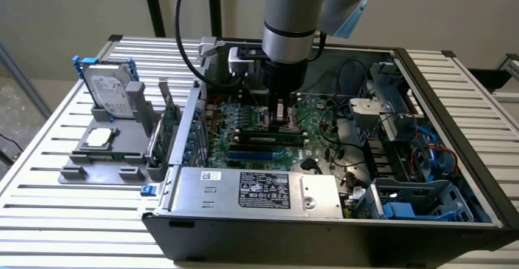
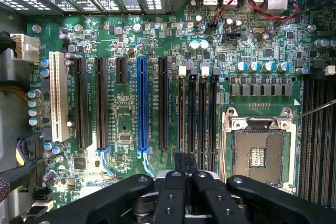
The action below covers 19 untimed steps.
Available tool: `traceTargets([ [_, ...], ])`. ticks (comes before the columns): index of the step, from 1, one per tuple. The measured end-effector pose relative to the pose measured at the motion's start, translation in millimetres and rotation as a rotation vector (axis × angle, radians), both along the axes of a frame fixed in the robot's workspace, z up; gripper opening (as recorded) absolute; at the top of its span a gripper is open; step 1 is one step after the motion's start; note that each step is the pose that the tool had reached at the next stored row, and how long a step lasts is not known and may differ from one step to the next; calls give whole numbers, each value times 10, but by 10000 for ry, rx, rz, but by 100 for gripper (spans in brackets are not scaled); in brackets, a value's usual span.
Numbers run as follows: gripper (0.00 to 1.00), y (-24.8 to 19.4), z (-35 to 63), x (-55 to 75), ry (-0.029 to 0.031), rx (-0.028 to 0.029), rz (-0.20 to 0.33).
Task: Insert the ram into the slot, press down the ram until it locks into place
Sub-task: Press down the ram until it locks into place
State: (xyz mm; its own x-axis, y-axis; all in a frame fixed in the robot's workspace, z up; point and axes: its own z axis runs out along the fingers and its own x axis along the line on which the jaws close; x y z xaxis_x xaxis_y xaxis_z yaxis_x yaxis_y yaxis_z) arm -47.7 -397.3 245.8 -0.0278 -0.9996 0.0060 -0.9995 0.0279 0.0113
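Black gripper [image 2: 185, 184] fingers were closed narrow with no ram between them, the slot [image 2: 181, 109] directly beneath and ahead of the tips, among parallel sockets beside the blue slot [image 2: 142, 106].

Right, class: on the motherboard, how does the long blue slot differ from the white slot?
Colour: the blue slot is bright blue, the white slot cream-white. Width: the white slot looks broader than the blue slot. Place: the blue slot sits between black slots; the white slot is the end one of the row. Both are long, empty and parallel.
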Motion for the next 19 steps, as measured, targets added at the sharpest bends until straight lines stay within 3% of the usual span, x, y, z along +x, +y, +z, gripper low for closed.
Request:
traceTargets([
  [9, 11, 0, -6, 0, 1, -3, 0],
  [19, 11, 7, -180, 9, 14, -12, 0],
])
